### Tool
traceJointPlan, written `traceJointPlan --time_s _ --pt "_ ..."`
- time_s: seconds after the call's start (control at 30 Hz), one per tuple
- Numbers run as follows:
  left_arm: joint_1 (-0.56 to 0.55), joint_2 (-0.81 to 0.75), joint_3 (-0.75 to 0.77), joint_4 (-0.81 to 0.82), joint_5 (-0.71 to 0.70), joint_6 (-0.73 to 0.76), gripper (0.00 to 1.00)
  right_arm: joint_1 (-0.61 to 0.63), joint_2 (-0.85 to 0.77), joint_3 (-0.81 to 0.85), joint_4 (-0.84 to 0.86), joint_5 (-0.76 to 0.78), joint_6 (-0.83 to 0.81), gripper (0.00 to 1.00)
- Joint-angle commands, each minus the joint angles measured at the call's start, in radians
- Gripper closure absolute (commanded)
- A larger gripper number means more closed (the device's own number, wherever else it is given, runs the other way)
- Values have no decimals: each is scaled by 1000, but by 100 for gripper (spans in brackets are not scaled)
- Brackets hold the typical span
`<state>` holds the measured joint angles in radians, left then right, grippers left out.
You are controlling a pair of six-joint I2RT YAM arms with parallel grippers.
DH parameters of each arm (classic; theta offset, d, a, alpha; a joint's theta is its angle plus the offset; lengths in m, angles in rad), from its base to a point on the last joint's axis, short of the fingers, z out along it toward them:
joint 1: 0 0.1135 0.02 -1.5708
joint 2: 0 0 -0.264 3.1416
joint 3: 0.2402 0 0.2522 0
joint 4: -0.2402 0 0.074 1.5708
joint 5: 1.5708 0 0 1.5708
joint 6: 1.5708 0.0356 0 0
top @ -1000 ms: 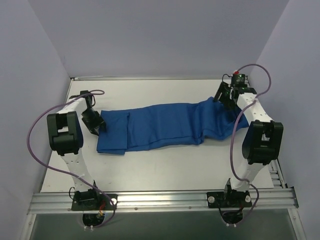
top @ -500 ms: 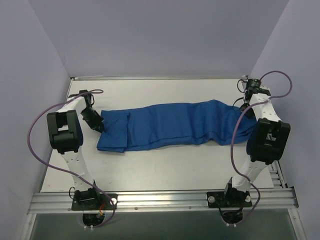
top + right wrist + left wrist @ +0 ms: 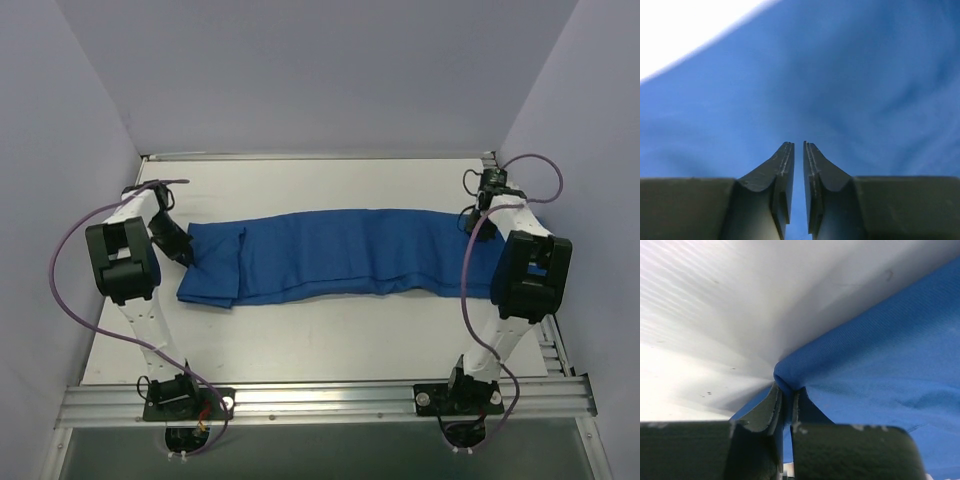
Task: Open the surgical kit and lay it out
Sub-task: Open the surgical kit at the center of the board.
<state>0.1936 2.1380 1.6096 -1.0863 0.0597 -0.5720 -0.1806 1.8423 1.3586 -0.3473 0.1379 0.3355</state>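
The wrap [image 3: 340, 255] lies as a long, rumpled blue band across the table [image 3: 330, 340], stretched from one gripper to the other. The left gripper [image 3: 180, 245] sits at the band's left end, low over the surface, and the cloth runs away from its fingertips toward the other arm. In the left wrist view the jaws are pressed almost together on a small peak of blue fabric. The pinched fold rises just past the fingers [image 3: 771, 407], with the rest of the cloth spreading to that hand's right and bare white table ahead and to its left. The near-left corner of the band is folded over on itself, just beside this gripper. The right gripper [image 3: 476, 222] is at the opposite end, where the cloth passes beneath the arm. In its wrist view the jaws stand nearly closed, only a narrow slit apart, with blue showing through the slit — it appears empty. Fabric covers nearly everything ahead of the fingertips, and a white patch shows only at the far upper left.
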Motion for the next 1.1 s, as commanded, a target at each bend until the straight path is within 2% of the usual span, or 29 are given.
traceJointPlan --time_s 0.0,0.13,0.27,0.47,0.5,0.57,0.63,0.67,0.73,0.8,0.9,0.93,1.07 --pt "47 62 10 3 -241 4 98 -42 41 -69 -25 -14 -24 84" --pt "119 83 36 5 -233 11 98 39 73 -29 -39 -173 -43 80" --pt "130 138 130 -23 -238 35 98 113 120 -15 -42 -214 5 79" --pt "125 160 164 -24 -179 69 98 86 172 -19 -25 -213 13 79" --pt "125 148 162 -21 -178 70 95 79 175 -21 -28 -209 11 79" --pt "122 123 162 -23 -181 70 76 56 178 -38 -25 -199 8 79" --pt "99 73 167 -30 -207 73 64 44 175 -50 -19 -193 4 80" --pt "84 56 173 -44 -280 66 56 38 167 -64 -15 -196 4 80" --pt "20 -12 182 -70 -360 61 51 38 155 -75 -1 -218 2 80" --pt "-34 -76 184 -84 -461 49 42 44 146 -85 7 -230 10 79" --pt "-155 -133 187 -74 -532 29 39 50 140 -93 13 -245 22 79" --pt "-214 -142 184 -48 -526 35 39 52 137 -96 17 -248 23 78" --pt "-313 -90 242 -1 -488 83 39 49 135 -90 11 -265 4 75"
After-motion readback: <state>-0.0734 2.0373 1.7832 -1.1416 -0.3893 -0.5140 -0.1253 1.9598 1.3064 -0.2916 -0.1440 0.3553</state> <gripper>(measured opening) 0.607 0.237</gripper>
